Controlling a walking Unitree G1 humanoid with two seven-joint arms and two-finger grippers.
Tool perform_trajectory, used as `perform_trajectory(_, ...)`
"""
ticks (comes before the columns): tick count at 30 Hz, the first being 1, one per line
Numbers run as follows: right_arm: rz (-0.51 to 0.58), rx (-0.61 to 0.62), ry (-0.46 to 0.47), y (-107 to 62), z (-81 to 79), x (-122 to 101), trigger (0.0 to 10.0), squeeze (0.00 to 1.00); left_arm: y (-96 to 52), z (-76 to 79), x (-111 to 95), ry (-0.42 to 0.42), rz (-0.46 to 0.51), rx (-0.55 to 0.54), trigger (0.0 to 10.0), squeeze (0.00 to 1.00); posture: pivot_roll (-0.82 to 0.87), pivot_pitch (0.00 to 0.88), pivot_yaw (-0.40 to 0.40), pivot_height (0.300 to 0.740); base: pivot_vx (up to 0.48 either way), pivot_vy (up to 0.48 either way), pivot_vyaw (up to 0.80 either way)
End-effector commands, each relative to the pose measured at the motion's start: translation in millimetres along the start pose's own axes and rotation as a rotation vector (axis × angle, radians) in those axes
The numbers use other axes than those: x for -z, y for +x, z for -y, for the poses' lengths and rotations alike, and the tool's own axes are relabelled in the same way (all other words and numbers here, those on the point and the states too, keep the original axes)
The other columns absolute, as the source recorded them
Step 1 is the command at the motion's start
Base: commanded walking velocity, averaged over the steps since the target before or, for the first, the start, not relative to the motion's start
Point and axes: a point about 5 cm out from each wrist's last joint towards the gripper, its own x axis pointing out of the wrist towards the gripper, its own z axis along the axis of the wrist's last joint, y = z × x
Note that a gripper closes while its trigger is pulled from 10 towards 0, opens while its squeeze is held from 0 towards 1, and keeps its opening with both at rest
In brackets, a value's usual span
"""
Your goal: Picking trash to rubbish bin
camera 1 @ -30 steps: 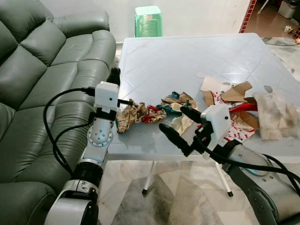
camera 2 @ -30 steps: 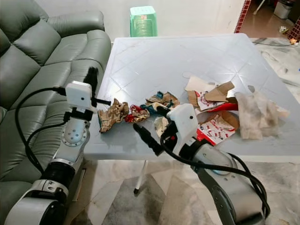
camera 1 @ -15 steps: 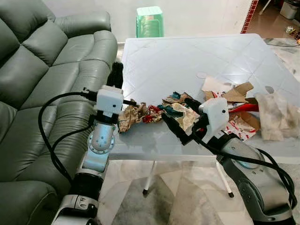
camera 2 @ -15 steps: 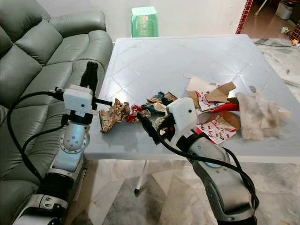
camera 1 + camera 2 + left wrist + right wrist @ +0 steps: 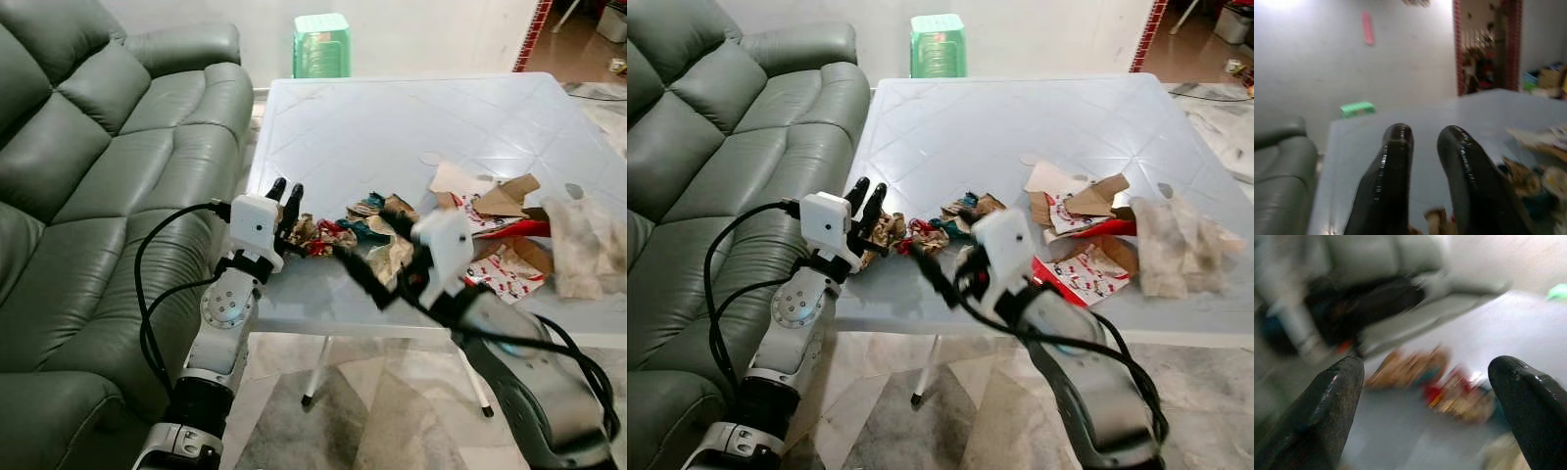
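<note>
Trash lies in a heap near the front edge of the pale table (image 5: 392,117): crumpled brown paper (image 5: 303,229), a red wrapper (image 5: 322,239) and a teal wrapper (image 5: 363,230). My left gripper (image 5: 286,190) stands at the table's left front edge right beside the brown paper, fingers pointing level over the table and slightly apart with nothing between them (image 5: 1422,134). My right gripper (image 5: 1427,367) is blurred and wide open, low in front of the heap, facing the wrappers and holding nothing.
Torn cardboard (image 5: 493,194), red-and-white printed paper (image 5: 505,270) and a crumpled tissue (image 5: 583,235) lie at the table's right. A green sofa (image 5: 98,176) stands close on the left. A green stool (image 5: 321,44) stands behind the table. Tiled floor lies below.
My left gripper has moved right and down to the table edge beside the brown paper, its fingers now parted. My right gripper is still moving by the heap.
</note>
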Motion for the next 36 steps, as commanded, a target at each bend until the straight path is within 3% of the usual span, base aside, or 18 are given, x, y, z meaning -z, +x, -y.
perform_trajectory(1,-0.019,-0.048,-0.003,-8.5,-4.2,-1,10.0,0.0,-2.3,0.1,9,-0.012,-0.064,0.057,10.0,1.0,-0.16,0.06,0.044,0.74,0.0,0.0,0.0)
perform_trajectory(12,-0.049,-0.057,-0.01,-19.7,-5.2,-2,10.0,0.0,-1.7,-10.3,41,-0.046,-0.246,0.13,10.0,1.0,-0.22,0.074,0.046,0.74,0.0,0.0,0.0)
perform_trajectory(18,-0.099,-0.138,0.006,-29.6,-16.0,0,10.0,0.0,3.9,-27.6,51,-0.017,-0.318,0.074,10.0,1.0,-0.25,0.089,0.046,0.74,0.0,0.0,0.0)
perform_trajectory(24,-0.113,-0.141,0.008,-33.8,-18.2,1,10.0,0.0,4.6,-35.7,54,-0.004,-0.353,0.033,10.0,1.0,-0.26,0.099,0.046,0.74,0.0,0.0,0.0)
perform_trajectory(30,-0.12,-0.146,0.01,-34.1,-18.6,1,10.0,0.0,0.4,-26.6,67,0.005,-0.447,0.07,10.0,1.0,-0.26,0.103,0.046,0.74,0.0,0.0,0.0)
perform_trajectory(31,-0.121,-0.149,0.011,-33.4,-18.4,1,10.0,0.0,-3.2,-16.9,74,-0.008,-0.474,0.128,6.3,1.0,-0.26,0.104,0.045,0.74,0.0,0.0,0.0)
perform_trajectory(32,-0.121,-0.149,0.011,-33.4,-18.4,1,10.0,0.0,-3.2,-16.9,74,-0.008,-0.474,0.128,6.3,1.0,-0.26,0.104,0.045,0.74,0.0,0.0,0.0)
perform_trajectory(33,-0.122,-0.151,0.012,-33.1,-18.7,0,10.0,0.0,-5.4,-12.6,77,-0.016,-0.491,0.15,0.0,1.0,-0.26,0.104,0.044,0.74,0.0,0.0,0.0)
perform_trajectory(34,-0.122,-0.152,0.011,-33.0,-18.9,0,10.0,0.0,-6.5,-11.3,79,-0.02,-0.5,0.157,0.0,1.0,-0.26,0.104,0.043,0.74,0.0,0.0,0.0)
perform_trajectory(35,-0.122,-0.153,0.012,-32.9,-19.1,0,10.0,0.0,-7.7,-9.8,80,-0.017,-0.504,0.167,0.0,0.44,-0.26,0.104,0.044,0.74,0.0,0.0,0.0)
perform_trajectory(36,-0.122,-0.154,0.013,-32.7,-19.4,0,10.0,0.0,-8.3,-9.1,80,-0.014,-0.503,0.167,0.0,0.0,-0.26,0.103,0.044,0.74,0.0,0.0,0.0)
